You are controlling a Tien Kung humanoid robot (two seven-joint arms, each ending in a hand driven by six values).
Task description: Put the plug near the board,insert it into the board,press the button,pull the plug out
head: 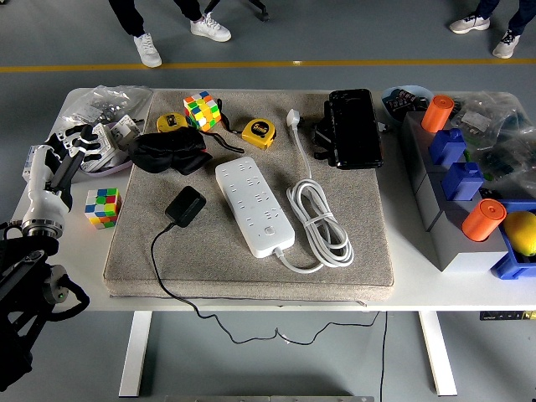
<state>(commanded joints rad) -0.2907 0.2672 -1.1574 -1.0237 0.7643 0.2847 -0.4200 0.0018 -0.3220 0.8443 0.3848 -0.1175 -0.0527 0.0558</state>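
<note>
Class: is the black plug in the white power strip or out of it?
Out. The black plug lies on the grey mat, left of the white power strip, not touching it.

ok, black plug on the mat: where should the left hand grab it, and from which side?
Grip the black plug across its blocky body, coming from above and the left, where the left hand is. It lies flat beside the power strip; its cord exits the near-left corner, so keep the fingers off that end.

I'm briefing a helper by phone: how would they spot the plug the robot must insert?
On the grey mat, find the long white power strip. The black plug lies just left of it, a small block trailing a thin black cord off the mat's front edge.
</note>
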